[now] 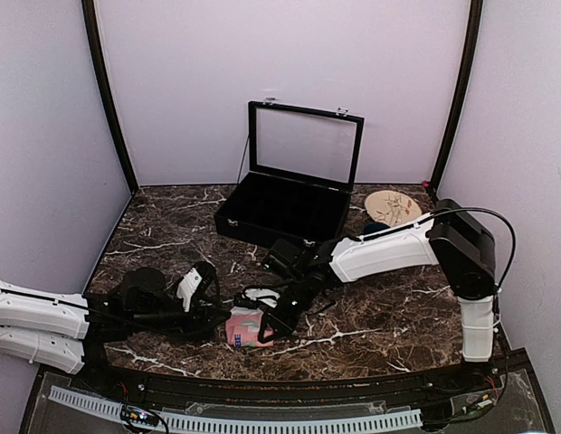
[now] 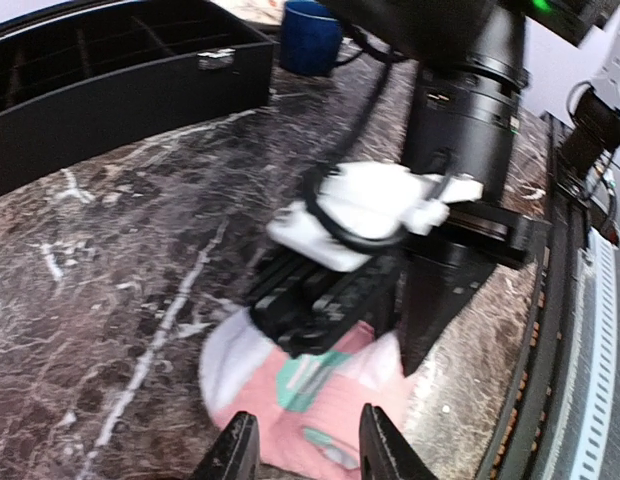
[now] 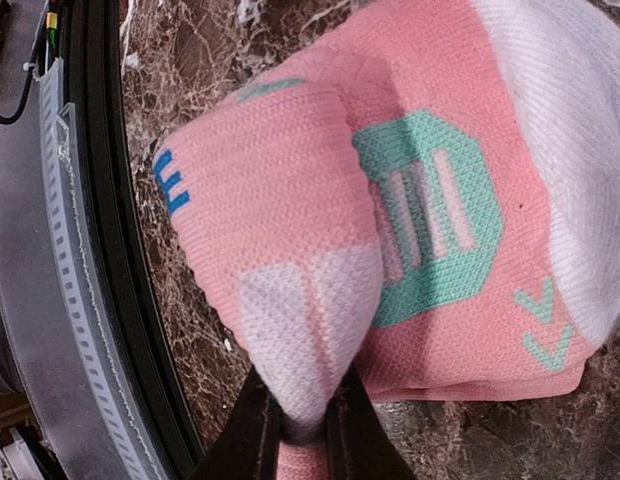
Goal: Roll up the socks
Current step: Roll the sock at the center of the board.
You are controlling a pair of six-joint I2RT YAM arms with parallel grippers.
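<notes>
Pink sock (image 1: 247,327) lies on the marble table (image 1: 398,316) near the front edge, between the two arms (teal and white patches, white toe end). It is partly folded over on itself.

Right gripper (image 3: 302,415) comes down on the sock from above. Its jaws are nearly closed and pinch a raised fold of the pink fabric, a white patch just above the tips. The rest of the sock spreads flat beyond the fold.

Left gripper (image 2: 310,445) reaches in low from the left. Its fingers (image 2: 238,450) stand part open, one to each side of the sock's near edge. Cannot tell whether they touch the fabric; no grip shows.

Black case (image 1: 285,212) sits at the back middle of the table, well apart from the sock. Its lid (image 1: 306,145) stands upright (clear panel in a black frame). Inside, dividers split it into several compartments; all look dark, and nothing can be made out in them from either view.

Blue cup (image 2: 312,35) stands just right of the case; its inside is not visible. A round tan disc (image 1: 392,208) lies flat behind the cup, near the right wall.
</notes>
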